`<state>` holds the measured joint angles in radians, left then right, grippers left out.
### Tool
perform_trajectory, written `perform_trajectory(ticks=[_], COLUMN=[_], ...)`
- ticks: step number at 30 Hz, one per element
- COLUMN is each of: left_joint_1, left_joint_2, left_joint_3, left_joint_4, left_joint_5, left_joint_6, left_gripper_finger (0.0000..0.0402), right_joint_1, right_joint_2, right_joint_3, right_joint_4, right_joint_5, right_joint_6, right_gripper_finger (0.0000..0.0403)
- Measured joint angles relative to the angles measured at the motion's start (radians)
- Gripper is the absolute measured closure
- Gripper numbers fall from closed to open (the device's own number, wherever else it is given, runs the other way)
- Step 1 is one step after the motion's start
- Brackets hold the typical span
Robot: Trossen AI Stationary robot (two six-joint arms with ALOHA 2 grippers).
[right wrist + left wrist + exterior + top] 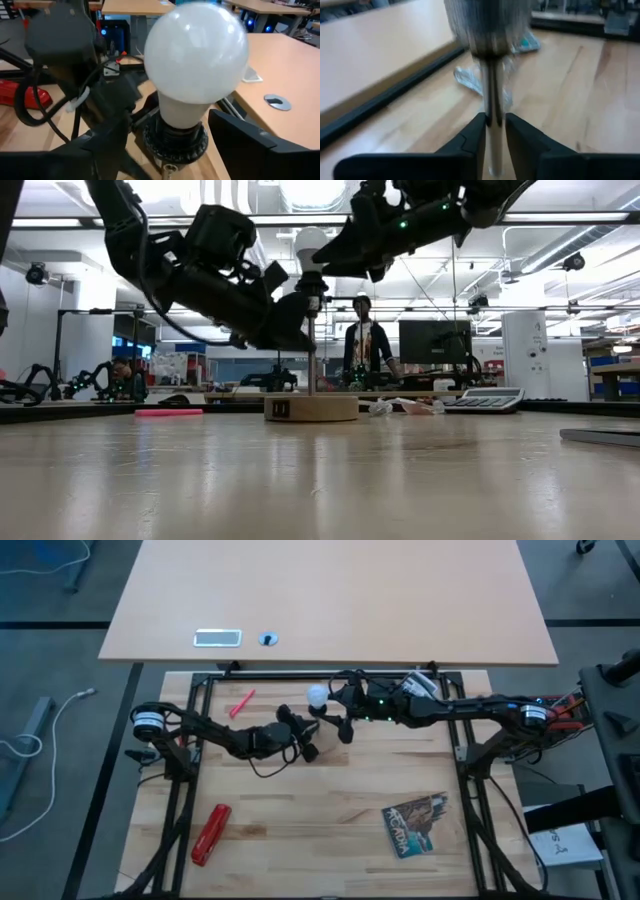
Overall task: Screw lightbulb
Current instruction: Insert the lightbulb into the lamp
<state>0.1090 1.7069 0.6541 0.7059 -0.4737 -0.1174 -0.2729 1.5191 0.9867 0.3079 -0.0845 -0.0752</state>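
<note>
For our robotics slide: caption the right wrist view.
White lightbulb seated in black socket, right gripper open around it.

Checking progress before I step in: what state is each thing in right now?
lightbulb: upright, seated in the socket.
socket: upright on its stem.
left gripper: astride the stem, below the socket.
right gripper: open around the lightbulb, not touching it.
</note>
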Motion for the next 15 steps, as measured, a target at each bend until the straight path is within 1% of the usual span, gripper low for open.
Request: perform_trajectory(ticks=[3,9,15], left_joint_1=[-0.001,-0.002,-0.002], left_joint_2=[-0.004,-0.024,-0.091], left_joint_3=[-0.016,-0.043,-0.049], left_joint_4=[-0.006,-0.004,-0.124], left_joint_5=[0.027,0.030,0.042], left_joint_6=[-0.021,-0.031,-0.032], left_gripper_finger=[0.0317,0.0282,0.0258], right_joint_1=[-0.004,-0.011,-0.024], right_joint_2=[-0.028,-0.068,-0.093], right_joint_3=[0.001,0.001,0.001], right_joint_4=[-0.054,-0.107,-0.158], right_joint_5=[-0.001,0.007,0.007], right_joint_6=[-0.005,-0.019,-0.035], right_gripper_finger=[0.0123,0.0120,0.0134])
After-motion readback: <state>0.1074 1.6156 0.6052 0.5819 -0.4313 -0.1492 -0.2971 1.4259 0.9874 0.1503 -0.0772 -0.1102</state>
